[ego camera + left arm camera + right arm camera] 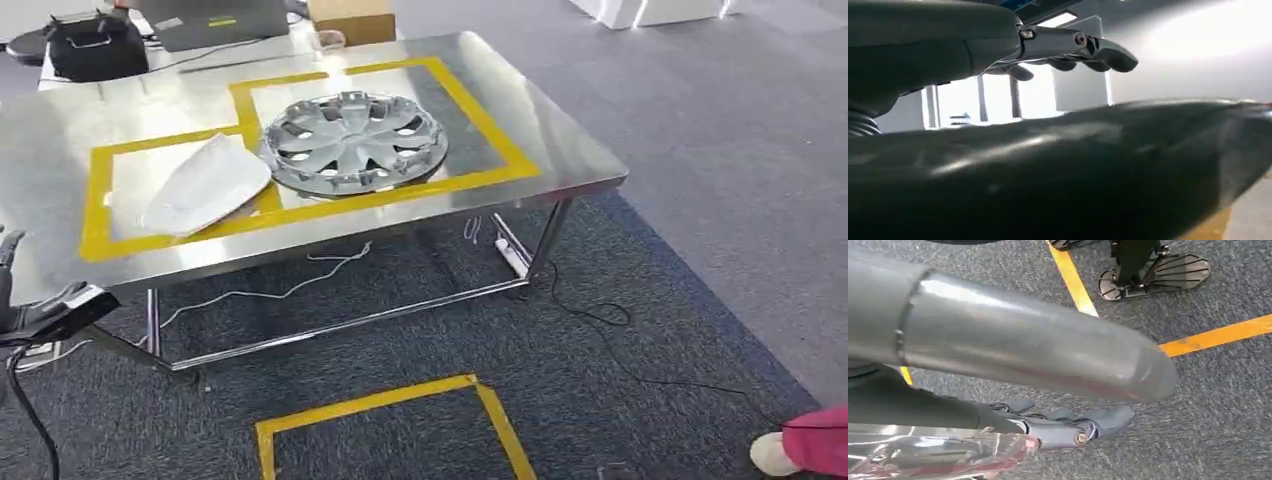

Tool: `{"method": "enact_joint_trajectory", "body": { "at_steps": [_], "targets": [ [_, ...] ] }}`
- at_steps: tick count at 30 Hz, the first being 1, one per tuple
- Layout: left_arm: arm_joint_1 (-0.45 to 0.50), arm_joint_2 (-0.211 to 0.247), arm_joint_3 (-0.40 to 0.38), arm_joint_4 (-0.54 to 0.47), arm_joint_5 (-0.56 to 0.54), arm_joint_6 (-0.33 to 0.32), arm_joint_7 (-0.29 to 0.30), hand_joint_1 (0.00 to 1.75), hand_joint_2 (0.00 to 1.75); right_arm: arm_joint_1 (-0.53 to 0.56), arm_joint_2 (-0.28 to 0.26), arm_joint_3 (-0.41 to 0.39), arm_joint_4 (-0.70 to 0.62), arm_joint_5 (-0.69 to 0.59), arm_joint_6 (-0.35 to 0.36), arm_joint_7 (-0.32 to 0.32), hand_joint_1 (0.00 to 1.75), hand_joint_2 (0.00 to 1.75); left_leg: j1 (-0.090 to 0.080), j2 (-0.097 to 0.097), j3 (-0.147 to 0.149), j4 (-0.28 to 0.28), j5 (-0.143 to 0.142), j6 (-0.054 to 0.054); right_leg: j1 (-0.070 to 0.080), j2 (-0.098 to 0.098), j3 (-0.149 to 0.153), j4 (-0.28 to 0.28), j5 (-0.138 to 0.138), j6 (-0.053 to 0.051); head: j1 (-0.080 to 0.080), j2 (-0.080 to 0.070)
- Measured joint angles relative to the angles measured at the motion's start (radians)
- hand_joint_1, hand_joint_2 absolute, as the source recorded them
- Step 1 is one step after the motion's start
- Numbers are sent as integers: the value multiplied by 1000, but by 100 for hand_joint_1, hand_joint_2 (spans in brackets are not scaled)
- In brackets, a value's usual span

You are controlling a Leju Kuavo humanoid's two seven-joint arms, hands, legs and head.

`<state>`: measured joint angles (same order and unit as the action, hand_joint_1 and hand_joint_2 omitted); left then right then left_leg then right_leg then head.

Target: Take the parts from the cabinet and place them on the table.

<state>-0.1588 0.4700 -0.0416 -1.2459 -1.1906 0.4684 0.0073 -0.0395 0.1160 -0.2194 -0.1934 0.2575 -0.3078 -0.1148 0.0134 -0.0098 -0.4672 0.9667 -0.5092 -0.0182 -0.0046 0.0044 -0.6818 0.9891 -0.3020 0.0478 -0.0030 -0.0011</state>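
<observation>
we noted the hubcap (352, 140) and white cover (207, 185) lying touching on the bench (560, 140), both judged light, stiff and slippery, best gripped at the rim; left hand (1073, 50) held nothing, right hand (1073, 427) held nothing.

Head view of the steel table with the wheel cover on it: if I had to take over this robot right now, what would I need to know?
Left hand: fingers stretched out over a large dark glossy surface; I cannot tell whether it holds anything.
Right hand: hangs over the carpet, with a clear reddish piece beside it; it holds nothing.
Done: the silver hubcap and a white part lie on the table, within the yellow tape, the white part's edge right against the hubcap.
Left: check both hands, then fetch any parts still in the cabinet.
</observation>
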Motion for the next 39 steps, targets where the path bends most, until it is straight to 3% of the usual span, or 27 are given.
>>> {"method": "enact_joint_trajectory", "body": {
  "at_steps": [1, 2, 4, 5, 6, 8, 9, 10, 15, 17, 18, 19, 20, 22, 23, 25, 27, 28, 29, 30, 31, 33, 34, 35, 37, 38, 39],
  "targets": [
    [-2, -1, -2, 0, 0, -1, 0, 0, 0, 4, 0, -2, 0, -1, 0, 0, 0, 0, 5, 6, -12, -2, 15, 12, -5, 1, -5, 3, -7, 5, -2, 0],
    [-4, -2, -5, 0, 0, -1, 0, 0, 0, 5, -2, -3, 0, -1, 0, 1, 0, 0, 4, 7, -21, -2, 26, 17, -5, -1, -23, 27, -56, 10, 1, 0],
    [-7, -3, -8, 0, -2, -2, 1, 0, 0, 4, -2, -8, 0, -2, 2, 0, 0, 0, 2, 7, -52, -1, 51, 27, -4, 0, -60, 177, -192, 15, 5, 0],
    [-8, -5, -10, 1, -2, -2, 1, 0, 0, 3, -2, -9, 0, -3, 3, 0, 0, 0, -1, 7, -69, -1, 65, 28, -4, 0, -78, 262, -236, 15, 4, 0],
    [-9, -6, -11, 2, -2, -2, 1, 0, 0, 2, -2, -10, 0, -3, 3, -1, 0, 0, -4, 7, -86, 0, 78, 29, -4, 0, -83, 320, -249, 14, 5, 0],
    [-10, -8, -15, 3, -3, -2, 2, 0, 0, 3, -2, -14, 0, -4, 3, -1, 0, 0, -8, 7, -119, 0, 104, 27, -1, 0, -41, 322, -197, 7, 5, 0],
    [-10, -7, -17, 3, -4, -1, 3, 0, 0, 3, -2, -16, 0, -4, 3, -1, 0, 0, -9, 7, -134, 1, 115, 26, 1, 0, 6, 272, -165, 1, 5, 0],
    [-12, -7, -17, 3, -4, -1, 5, 0, 0, 1, -2, -17, 0, -4, 3, -2, 0, 0, -10, 7, -149, 1, 128, 23, 5, 1, 78, 181, -152, -7, 4, 0],
    [-12, -7, -17, 3, -4, -1, 5, 0, 0, 0, -2, -17, 0, -4, 3, -2, 0, 0, -10, 7, -151, 1, 132, 21, 6, 2, 107, 147, -156, -10, 4, 0],
    [-14, -7, -17, 3, -5, 0, 6, 0, 0, -2, -3, -18, 0, -4, 3, -2, 0, 0, -10, 7, -155, 3, 138, 19, 8, 4, 162, 76, -185, -17, 5, 0],
    [-22, -7, -19, 4, -8, 1, 7, 0, 0, -7, -3, -18, 0, -5, 4, -5, 0, 0, -8, 8, -165, -4, 176, -4, 18, 4, 191, -8, -199, -30, 6, 0],
    [-17, -6, -20, 5, -8, 1, 7, 0, 0, -5, -3, -18, 1, -6, 5, -5, 0, 0, -6, 7, -182, 7, 147, -15, 10, -3, 177, -14, -172, -45, 5, 0],
    [-19, -5, -20, 6, -8, 1, 7, 0, 0, -4, -6, -19, 1, -6, 5, -5, 0, 0, -5, 8, -201, 54, 79, -20, 10, -3, 165, -14, -160, -52, -1, 0],
    [-20, -6, -21, 7, -8, 1, 7, 0, 0, -4, -6, -19, 1, -6, 6, -5, 0, 0, -3, 8, -249, 226, -43, -29, 10, -4, 128, -12, -130, -52, -2, 0],
    [-19, -7, -22, 8, -8, 1, 7, 0, 0, -4, -6, -19, 1, -6, 6, -5, 0, 0, -3, 8, -261, 296, -61, -31, 10, -5, 109, -10, -117, -52, -2, 0],
    [-18, -7, -23, 10, -8, 1, 7, 0, 0, -3, -6, -19, 1, -6, 6, -5, 0, 0, -2, 8, -232, 311, -15, -33, 10, -6, 76, -7, -93, -50, -2, 0],
    [-21, -7, -22, 10, -8, 1, 7, 0, 0, -3, -6, -19, 1, -6, 6, -5, 0, 0, 1, 8, -135, 193, 47, -34, 7, -6, 45, -2, -72, -42, -2, 0],
    [-22, -7, -22, 10, -8, 1, 7, 0, 0, -5, -6, -19, 0, -6, 6, -5, 0, 0, 5, 8, -68, 108, 40, -37, 9, -6, 37, 4, -64, -36, -3, 0],
    [-26, -7, -23, 10, -8, 1, 7, 0, 0, -4, -8, -19, 0, -6, 6, -6, 0, 0, 7, 7, 3, 13, 9, -36, 15, -4, 27, 13, -60, -31, -4, 0],
    [-26, -8, -23, 10, -8, 1, 7, 0, 0, -5, -7, -19, 0, -6, 6, -6, 0, 0, 2, 4, 5, 3, -4, -15, 16, -4, 24, 16, -51, -24, 1, 0],
    [-24, -7, -23, 10, -8, 2, 7, 0, 0, -5, -7, -19, 0, -6, 6, -6, 0, 0, 1, 6, -3, 3, -1, -11, 15, -4, 23, 15, -42, -20, -2, 0],
    [-24, -8, -23, 11, -8, 0, 7, 0, 0, -1, -8, -19, 0, -6, 6, -6, 0, 0, -1, 7, -13, 3, 10, 12, 9, -5, 17, 7, -33, -7, -3, 0],
    [-28, -8, -23, 11, -8, 0, 7, 0, 0, 1, -8, -19, 0, -6, 7, -6, 0, 0, 0, 9, -21, 2, 20, 22, 6, -4, 6, 21, -57, -1, -4, 0],
    [-29, -8, -23, 11, -8, 0, 7, 0, 0, 4, -8, -19, 0, -6, 7, -6, 0, 0, 0, 9, -30, 2, 30, 30, 7, -3, -12, 64, -111, 3, 2, 0],
    [-28, -8, -23, 11, -8, 0, 7, 0, 0, 3, -7, -19, 0, -6, 10, -6, 0, 0, -2, 8, -52, 3, 49, 34, 5, -4, -64, 219, -216, 10, 3, 0],
    [-28, -9, -24, 12, -8, 0, 7, 0, 0, 3, -7, -19, 0, -6, 10, -7, 0, 0, -3, 8, -65, 3, 58, 34, 5, -4, -86, 296, -243, 11, 3, 0],
    [-27, -9, -24, 13, -8, 0, 7, 0, 0, 4, -7, -19, 0, -6, 10, -6, 0, 0, -4, 8, -76, 4, 66, 33, 5, -4, -91, 337, -239, 10, 3, 0]
  ]
}}
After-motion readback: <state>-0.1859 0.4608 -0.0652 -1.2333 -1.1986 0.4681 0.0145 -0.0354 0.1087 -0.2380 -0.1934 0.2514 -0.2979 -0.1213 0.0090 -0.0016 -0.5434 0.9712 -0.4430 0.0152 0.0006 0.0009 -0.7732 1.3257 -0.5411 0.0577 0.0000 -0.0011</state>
